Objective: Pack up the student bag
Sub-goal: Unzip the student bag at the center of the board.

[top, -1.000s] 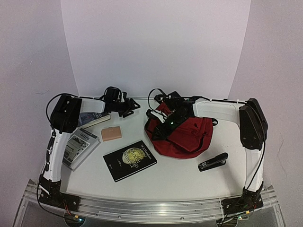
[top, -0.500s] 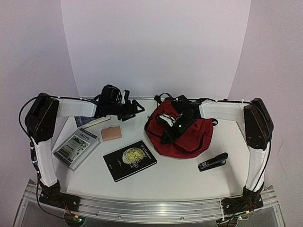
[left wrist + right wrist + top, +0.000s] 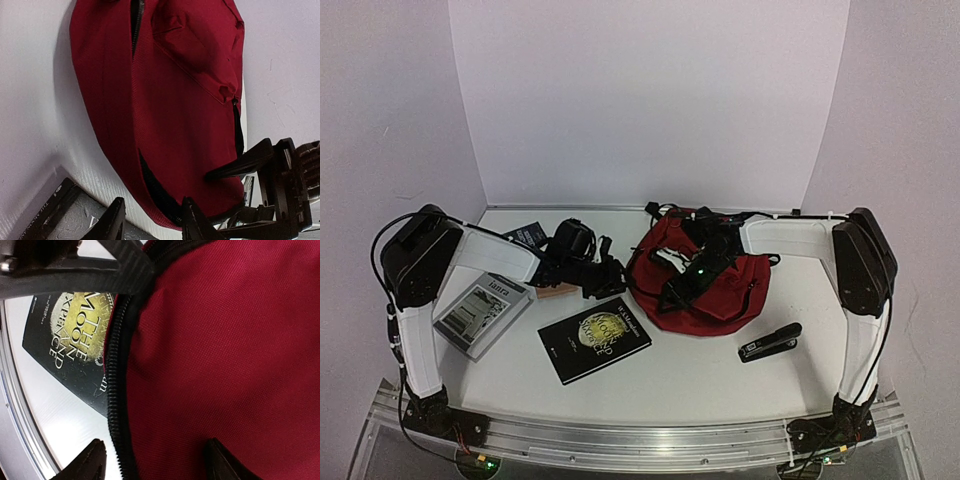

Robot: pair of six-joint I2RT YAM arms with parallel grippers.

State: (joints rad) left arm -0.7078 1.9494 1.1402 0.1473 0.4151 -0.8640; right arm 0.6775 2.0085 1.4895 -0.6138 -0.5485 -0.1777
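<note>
Student bag [image 3: 730, 290] centre-right on desk [image 3: 700, 385]. Left end effector [image 3: 152, 225] spread by its lower edge; right end effector [image 3: 155, 460] spread astride the zipper [image 3: 116, 390]. Book [image 3: 70, 345] title legible on R wrist cam and overhead; stapler [image 3: 770, 342] only overhead.

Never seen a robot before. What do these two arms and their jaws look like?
The left arm and right arm match: long white shells joined by bulky black housings, each on a black base fixed to a silvery rail. Thin black cables loop beside the joints. A small green light glows on the right arm. The jaws are paired slim black fingers.
</note>
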